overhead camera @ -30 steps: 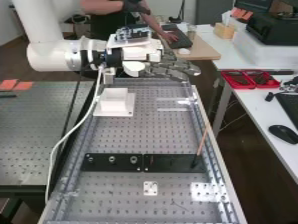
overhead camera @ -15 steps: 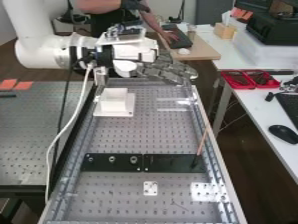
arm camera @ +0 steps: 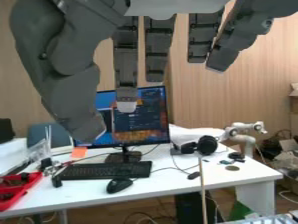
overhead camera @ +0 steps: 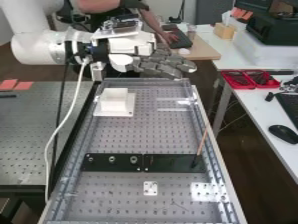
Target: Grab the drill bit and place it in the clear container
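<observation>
Our hand (overhead camera: pixel 159 65), fingers straight, holds nothing, so we judge both grab and placing undone. What looks like the clear container (overhead camera: pixel 174 109) sits below our hand, not touching.

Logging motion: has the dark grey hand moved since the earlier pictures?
Yes: the hand shifted slightly toward the high view's upper left, clear of the white square block.

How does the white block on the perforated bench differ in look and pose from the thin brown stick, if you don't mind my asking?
The white block is squat and boxy, while the brown stick is long and slender. The block is white; the stick is brown with a dark lower end. The block sits level, whereas the stick slants up from the black plate. Neither is in the hand.
</observation>
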Available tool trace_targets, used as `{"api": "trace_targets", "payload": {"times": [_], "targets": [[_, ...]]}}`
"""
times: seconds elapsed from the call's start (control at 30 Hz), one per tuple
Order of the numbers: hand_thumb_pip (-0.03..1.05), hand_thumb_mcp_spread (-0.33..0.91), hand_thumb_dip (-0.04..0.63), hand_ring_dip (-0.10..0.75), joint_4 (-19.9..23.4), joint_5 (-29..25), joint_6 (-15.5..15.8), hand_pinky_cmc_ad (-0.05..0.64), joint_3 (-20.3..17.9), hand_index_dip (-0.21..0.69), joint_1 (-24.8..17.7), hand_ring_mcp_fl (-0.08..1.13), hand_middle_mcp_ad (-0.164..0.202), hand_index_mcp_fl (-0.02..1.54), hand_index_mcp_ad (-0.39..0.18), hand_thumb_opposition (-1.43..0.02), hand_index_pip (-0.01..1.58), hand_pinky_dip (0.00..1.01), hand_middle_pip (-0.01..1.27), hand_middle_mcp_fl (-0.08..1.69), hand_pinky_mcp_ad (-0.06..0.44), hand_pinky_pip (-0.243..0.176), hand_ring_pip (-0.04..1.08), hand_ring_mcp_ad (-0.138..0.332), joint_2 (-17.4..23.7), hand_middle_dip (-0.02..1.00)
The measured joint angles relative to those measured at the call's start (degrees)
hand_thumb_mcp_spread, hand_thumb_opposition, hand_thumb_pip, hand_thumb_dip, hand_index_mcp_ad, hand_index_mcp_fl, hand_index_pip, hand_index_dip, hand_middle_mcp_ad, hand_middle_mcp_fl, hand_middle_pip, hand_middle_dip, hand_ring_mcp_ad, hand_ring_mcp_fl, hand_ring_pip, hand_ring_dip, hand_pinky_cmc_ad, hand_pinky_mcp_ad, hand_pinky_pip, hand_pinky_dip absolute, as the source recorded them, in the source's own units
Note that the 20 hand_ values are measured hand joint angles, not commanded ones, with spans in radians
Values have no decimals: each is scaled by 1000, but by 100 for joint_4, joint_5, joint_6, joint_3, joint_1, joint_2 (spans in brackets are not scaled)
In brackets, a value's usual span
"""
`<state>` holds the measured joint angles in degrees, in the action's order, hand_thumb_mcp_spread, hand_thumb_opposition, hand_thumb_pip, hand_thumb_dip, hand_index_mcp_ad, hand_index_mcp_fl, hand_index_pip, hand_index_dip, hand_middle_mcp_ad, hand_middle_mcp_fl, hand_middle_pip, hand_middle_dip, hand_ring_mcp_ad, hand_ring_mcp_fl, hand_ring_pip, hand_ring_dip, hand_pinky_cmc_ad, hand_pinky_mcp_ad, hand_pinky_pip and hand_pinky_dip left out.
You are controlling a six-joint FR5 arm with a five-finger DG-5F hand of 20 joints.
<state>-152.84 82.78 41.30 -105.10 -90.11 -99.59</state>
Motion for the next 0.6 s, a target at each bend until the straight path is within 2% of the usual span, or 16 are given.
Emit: {"api": "trace_targets", "payload": {"times": [0.2,0.6], "targets": [[618,379,286,44,23,-48,-23,309,-46,152,2,10,10,134,-82,-810,979,339,108,220,133,-63,91,182,44,251],[616,379,286,44,46,-73,8,305,-61,161,3,10,10,129,-82,-810,969,339,105,216,136,-63,91,182,82,251]]}}
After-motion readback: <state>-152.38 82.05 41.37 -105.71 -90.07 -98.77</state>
